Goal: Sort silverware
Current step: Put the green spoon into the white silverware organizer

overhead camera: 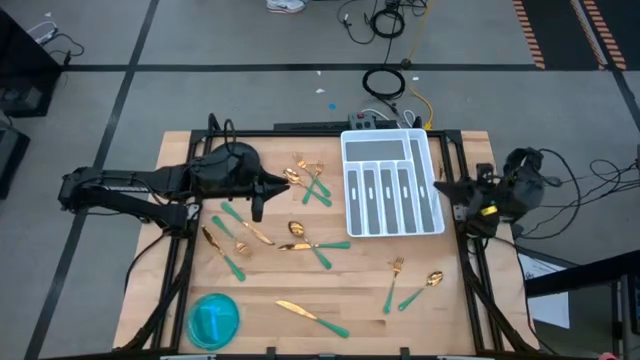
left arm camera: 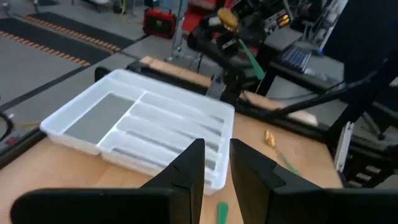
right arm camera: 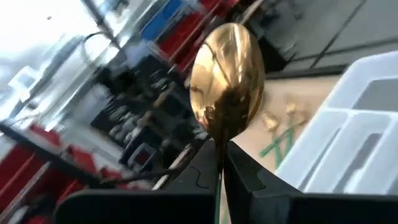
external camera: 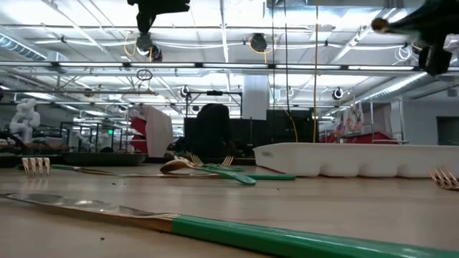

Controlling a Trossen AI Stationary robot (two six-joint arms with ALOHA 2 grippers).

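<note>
Right hand (right arm camera: 219, 163), raised beside the white plastic tray (overhead camera: 392, 183), is clenched on one glossy gold oval spoon (right arm camera: 226, 81) with its bowl standing above the fingers, while the left hand (left arm camera: 216, 163) hangs part-open and empty over gold-and-green cutlery (overhead camera: 308, 240) scattered on the wooden tabletop (overhead camera: 360, 290).

Place: robotics lab in a large industrial hall
Ceiling: exposed steel trusses (external camera: 215, 68) with strip lights and hanging cables
Floor: grey concrete with dark lines and orange-striped hazard tape (overhead camera: 590, 25)
Bench: wooden top (overhead camera: 450, 310) on a black metal frame, set up as a test station
Wiring: loose cables (overhead camera: 385, 85) and a power strip (overhead camera: 375, 120) on the floor beside the bench
Background: red equipment (external camera: 140, 125), racks and a white humanoid figure (external camera: 25, 115)
</note>
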